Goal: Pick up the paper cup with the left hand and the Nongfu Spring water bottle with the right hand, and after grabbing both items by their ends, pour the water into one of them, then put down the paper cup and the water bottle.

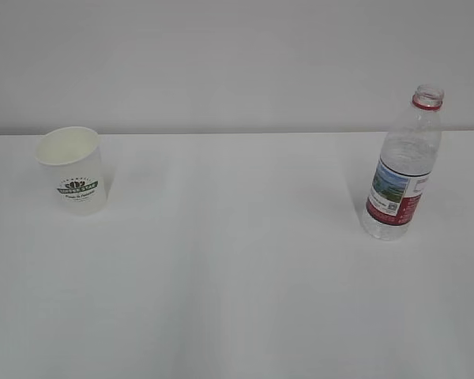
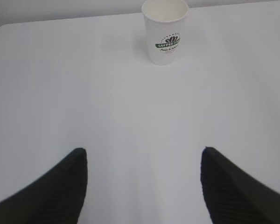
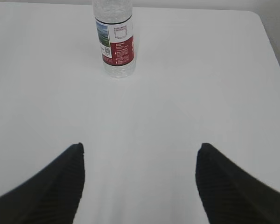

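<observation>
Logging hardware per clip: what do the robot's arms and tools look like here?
Only fingertips show. The left tool has two black, wedge-shaped fingers with fine ribbed inner faces; the right tool looks the same. No cables, markings or arm links are visible in the wrist views, and the exterior view shows no arm.

Wide bare counter (image 1: pixel 237 268) between paper cup (image 1: pixel 73 170) at far left and Nongfu Spring water bottle (image 1: pixel 403 166) at far right, well apart. Open stretch ahead of left gripper (image 2: pixel 142 161) up to cup. Same ahead of right gripper (image 3: pixel 140 156) up to bottle. Wall close behind both.
</observation>
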Robot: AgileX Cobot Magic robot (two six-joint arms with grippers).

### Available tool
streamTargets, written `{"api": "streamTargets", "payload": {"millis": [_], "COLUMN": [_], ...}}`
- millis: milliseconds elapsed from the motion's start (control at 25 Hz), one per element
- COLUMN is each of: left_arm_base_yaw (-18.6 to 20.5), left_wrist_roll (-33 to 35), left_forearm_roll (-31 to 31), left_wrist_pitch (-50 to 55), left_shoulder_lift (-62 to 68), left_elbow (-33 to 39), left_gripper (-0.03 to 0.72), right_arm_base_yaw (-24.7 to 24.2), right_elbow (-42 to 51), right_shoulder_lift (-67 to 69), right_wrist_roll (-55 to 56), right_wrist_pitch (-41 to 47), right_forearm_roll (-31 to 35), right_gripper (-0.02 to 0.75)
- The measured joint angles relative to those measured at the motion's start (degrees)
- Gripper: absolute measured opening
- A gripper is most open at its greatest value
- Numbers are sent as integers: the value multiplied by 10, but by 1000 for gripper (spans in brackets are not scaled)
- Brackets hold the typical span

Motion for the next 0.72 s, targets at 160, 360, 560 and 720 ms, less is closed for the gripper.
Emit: {"api": "streamTargets", "payload": {"millis": [160, 360, 560, 720], "left_arm_base_yaw": [0, 0, 0, 0], "left_wrist_roll": [0, 0, 0, 0], "left_forearm_roll": [0, 0, 0, 0], "left_wrist_pitch": [0, 0, 0, 0], "left_shoulder_lift": [0, 0, 0, 0], "left_elbow": [0, 0, 0, 0], "left_gripper": [538, 526, 507, 488], "right_arm_base_yaw": [0, 0, 0, 0], "right_elbow": [0, 0, 0, 0], "right_shoulder_lift": [0, 0, 0, 0], "right_wrist_roll": [0, 0, 0, 0], "right_wrist_pitch": [0, 0, 0, 0], "right_forearm_roll": [0, 0, 0, 0], "right_gripper": [557, 557, 557, 557]}}
